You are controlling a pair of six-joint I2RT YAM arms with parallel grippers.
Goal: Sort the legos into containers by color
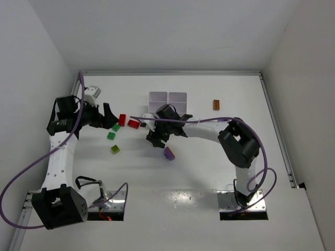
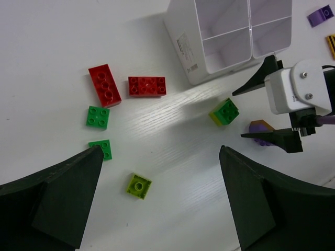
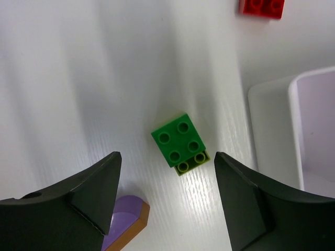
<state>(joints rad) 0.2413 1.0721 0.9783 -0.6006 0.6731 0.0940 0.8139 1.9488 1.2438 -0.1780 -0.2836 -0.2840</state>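
The white tray (image 1: pixel 167 98) sits at the back middle, and its wall (image 2: pixel 183 42) shows in the left wrist view. Two red bricks (image 2: pixel 104 83) (image 2: pixel 147 86), two green ones (image 2: pixel 98 116) (image 2: pixel 101 148) and a lime one (image 2: pixel 138 185) lie left of it. My left gripper (image 2: pixel 160 149) hangs open above them with nothing in it. My right gripper (image 3: pixel 167 155) is open over a green-on-lime clump (image 3: pixel 180 141) lying on the table, touching neither finger. A purple-and-orange clump (image 3: pixel 123 219) lies beside its left finger.
An orange-brown brick (image 1: pixel 216 104) lies alone at the back right. A small purple piece (image 2: pixel 320 14) and a striped yellow one (image 2: pixel 331 46) lie past the tray. A white part of my left wrist sits by the left wall. Walls close the table at back and sides.
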